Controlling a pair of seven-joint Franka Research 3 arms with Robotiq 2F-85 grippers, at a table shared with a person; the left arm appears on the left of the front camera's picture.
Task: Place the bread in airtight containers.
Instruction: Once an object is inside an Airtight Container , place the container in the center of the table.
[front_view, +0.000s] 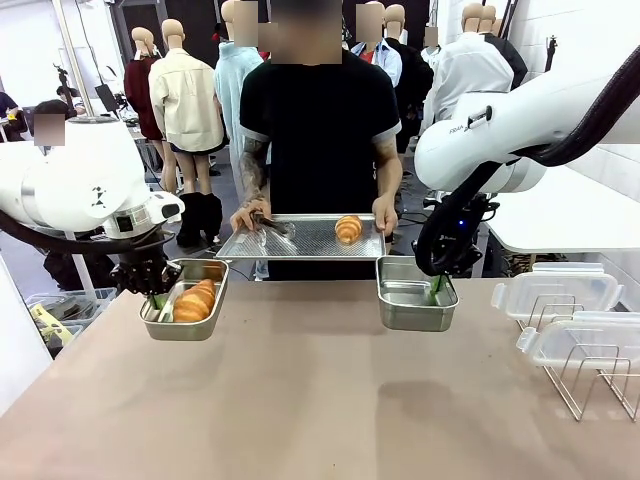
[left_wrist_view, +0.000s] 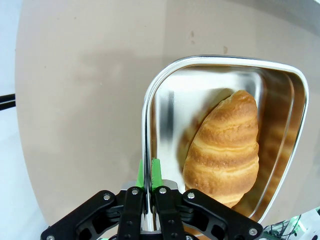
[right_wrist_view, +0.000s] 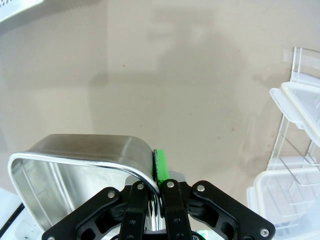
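The left hand (left_wrist_view: 149, 172) clamps the rim of the filled box (left_wrist_view: 148, 110), hiding the 6 o'clock end of the croissant (left_wrist_view: 225, 150). The right hand (right_wrist_view: 156, 167) clamps the empty box (right_wrist_view: 85, 150), which is cut off at 7 o'clock.

No print could be read; a small dark label (front_view: 478, 120) on the right arm (front_view: 530, 115) was too tiny to make out.

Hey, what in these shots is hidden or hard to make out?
Left wrist view: near end of the croissant in the left steel box, behind the left gripper.
Right wrist view: floor of the right steel box, cut off by the bottom edge and the right gripper.
Front view: snap lids on the wire rack, cut by the right edge.
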